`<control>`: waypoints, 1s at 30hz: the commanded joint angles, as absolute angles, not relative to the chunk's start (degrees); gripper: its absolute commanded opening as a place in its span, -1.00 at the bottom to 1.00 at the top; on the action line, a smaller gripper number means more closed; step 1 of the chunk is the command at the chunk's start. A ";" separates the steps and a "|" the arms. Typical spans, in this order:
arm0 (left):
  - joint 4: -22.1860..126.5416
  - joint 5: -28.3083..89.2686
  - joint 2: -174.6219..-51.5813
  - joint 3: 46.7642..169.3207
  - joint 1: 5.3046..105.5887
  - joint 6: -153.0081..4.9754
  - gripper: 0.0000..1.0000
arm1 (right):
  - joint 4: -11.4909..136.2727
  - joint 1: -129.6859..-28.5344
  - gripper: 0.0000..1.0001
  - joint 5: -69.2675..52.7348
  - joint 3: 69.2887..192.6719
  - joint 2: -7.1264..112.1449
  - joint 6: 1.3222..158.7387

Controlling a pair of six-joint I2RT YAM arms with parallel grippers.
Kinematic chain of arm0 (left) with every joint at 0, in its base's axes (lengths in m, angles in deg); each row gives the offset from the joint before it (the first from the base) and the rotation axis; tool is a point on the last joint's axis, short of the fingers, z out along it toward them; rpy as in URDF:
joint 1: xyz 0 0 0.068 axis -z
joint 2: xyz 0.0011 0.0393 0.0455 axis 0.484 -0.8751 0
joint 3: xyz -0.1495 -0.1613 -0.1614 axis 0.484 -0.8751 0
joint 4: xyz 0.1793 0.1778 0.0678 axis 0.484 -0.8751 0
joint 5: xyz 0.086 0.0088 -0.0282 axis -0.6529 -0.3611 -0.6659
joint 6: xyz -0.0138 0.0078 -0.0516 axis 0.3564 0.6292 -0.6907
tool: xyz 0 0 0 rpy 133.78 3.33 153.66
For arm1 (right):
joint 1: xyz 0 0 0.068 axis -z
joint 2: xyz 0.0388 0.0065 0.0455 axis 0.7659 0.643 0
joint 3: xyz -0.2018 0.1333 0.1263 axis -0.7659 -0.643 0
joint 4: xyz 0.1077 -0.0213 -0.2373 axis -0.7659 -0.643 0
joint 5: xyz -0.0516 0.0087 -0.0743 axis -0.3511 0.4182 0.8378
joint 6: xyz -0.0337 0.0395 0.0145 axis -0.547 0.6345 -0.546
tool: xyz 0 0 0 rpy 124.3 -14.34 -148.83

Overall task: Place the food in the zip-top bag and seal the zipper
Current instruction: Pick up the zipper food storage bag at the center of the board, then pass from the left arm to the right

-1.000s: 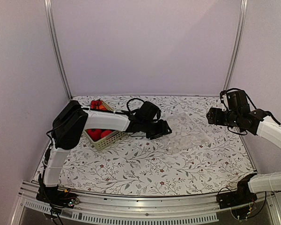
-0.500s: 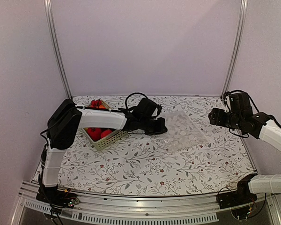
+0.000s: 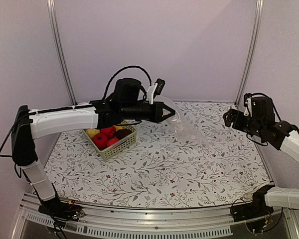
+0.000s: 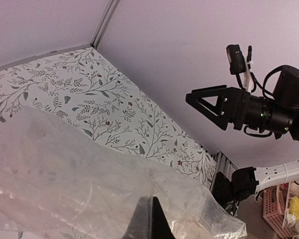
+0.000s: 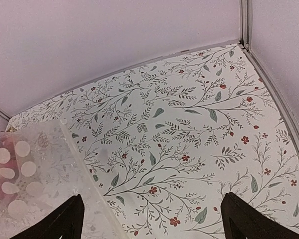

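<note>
Left pincer [image 3: 168,113] is clenched on the zip-top bag [image 3: 187,130], holding one edge raised; right pincer [image 3: 231,119] gapes empty. All the food [image 3: 107,136] sits in the basket [image 3: 120,145]; nothing bagged, nothing sealed.

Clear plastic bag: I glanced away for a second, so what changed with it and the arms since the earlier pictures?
The left gripper closed on the clear crinkly plastic bag and lifted it off the floral table; the bag now hangs from it. The open right gripper hardly moved. The pale green perforated basket of toy fruits stayed put.
</note>
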State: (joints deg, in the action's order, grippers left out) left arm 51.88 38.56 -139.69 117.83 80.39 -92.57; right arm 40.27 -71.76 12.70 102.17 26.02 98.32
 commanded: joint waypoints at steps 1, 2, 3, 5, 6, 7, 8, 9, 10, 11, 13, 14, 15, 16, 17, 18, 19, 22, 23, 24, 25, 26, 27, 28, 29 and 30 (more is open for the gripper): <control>50.31 42.20 -133.99 115.04 79.22 -86.54 -1.00 | 44.67 -63.93 0.95 -0.50 101.01 27.52 102.94; 50.26 42.94 -133.00 114.83 78.87 -86.37 -1.00 | 47.16 -61.61 0.96 -6.62 100.51 28.00 104.41; 50.25 43.89 -132.03 114.42 78.75 -86.33 -1.00 | 49.41 -60.09 0.97 -10.98 100.17 28.48 105.47; 50.84 45.28 -130.17 113.86 78.66 -86.54 -1.00 | 52.66 -59.55 0.97 -16.40 100.36 29.71 108.10; 51.32 45.69 -129.20 113.82 78.63 -86.84 -1.00 | 53.96 -59.52 0.98 -18.75 100.68 30.47 108.77; 51.57 45.72 -128.50 114.02 78.65 -87.19 -1.00 | 55.00 -59.56 0.98 -20.83 100.96 31.57 110.18; 51.76 45.65 -127.96 114.32 78.61 -87.55 -1.00 | 55.87 -59.55 0.97 -22.48 101.06 32.19 111.28; 52.15 45.66 -127.43 114.62 78.61 -87.78 -1.00 | 57.22 -59.61 0.97 -24.16 100.82 32.94 113.02; 52.86 45.55 -126.96 114.70 78.61 -88.02 -1.00 | 59.12 -59.58 0.97 -25.85 100.16 33.28 114.48; 53.86 45.33 -126.43 114.52 78.61 -88.30 -1.00 | 61.11 -59.54 0.97 -27.28 99.35 33.61 117.12; 56.45 44.13 -125.24 113.40 78.61 -88.89 -1.00 | 66.13 -59.73 0.97 -29.27 97.50 33.52 121.16; 58.07 43.50 -124.64 112.77 78.61 -89.28 -1.00 | 67.41 -59.85 0.97 -29.91 96.77 33.32 123.78; 59.79 42.95 -124.09 111.94 78.61 -89.75 -1.00 | 67.91 -60.27 0.97 -30.13 96.28 33.11 125.06; 61.56 42.62 -123.62 111.23 78.61 -90.20 -1.00 | 68.06 -60.75 0.98 -29.97 96.04 32.77 126.35; 63.27 42.28 -123.12 110.53 78.61 -90.66 -1.00 | 68.20 -61.39 0.97 -29.86 95.92 32.58 127.11; 64.86 41.98 -122.70 109.94 78.61 -90.97 -1.00 | 68.32 -61.97 0.98 -29.88 95.87 32.32 128.53; 66.19 41.59 -122.25 109.38 78.62 -91.22 -1.00 | 68.51 -62.38 0.98 -29.93 95.94 32.22 129.41; 68.96 39.98 -121.19 108.02 78.61 -90.85 -1.00 | 69.26 -63.90 0.98 -30.34 95.96 32.08 133.30; 69.39 39.56 -120.97 107.89 78.61 -90.66 -1.00 | 69.92 -64.35 0.97 -30.53 95.83 32.01 134.67; 69.76 39.38 -120.81 107.78 78.61 -90.54 -1.00 | 70.34 -64.87 0.98 -30.71 95.78 31.99 135.64; 69.92 39.43 -120.76 107.79 78.61 -90.44 -1.00 | 70.80 -65.20 0.97 -30.87 95.78 31.83 137.18; 70.12 39.51 -120.73 107.73 78.61 -90.46 -1.00 | 71.48 -65.50 0.98 -31.05 95.78 31.77 138.46; 70.38 39.61 -120.68 107.58 78.61 -90.65 -1.00 | 72.56 -65.70 0.97 -31.23 95.74 31.73 139.49; 70.75 39.62 -120.62 107.34 78.61 -90.76 -1.00 | 73.66 -66.00 0.97 -31.41 95.82 31.68 141.21; 71.32 39.58 -120.60 107.00 78.61 -91.01 -1.00 | 74.65 -66.28 0.97 -31.59 95.97 31.64 142.58; 72.09 39.43 -120.44 106.57 78.61 -91.28 -1.00 | 75.24 -66.59 0.97 -31.75 96.28 31.63 143.36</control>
State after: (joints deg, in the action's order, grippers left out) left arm 68.18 40.44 -121.64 108.27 79.19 -90.58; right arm 70.45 -65.49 -30.21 96.36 32.64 136.61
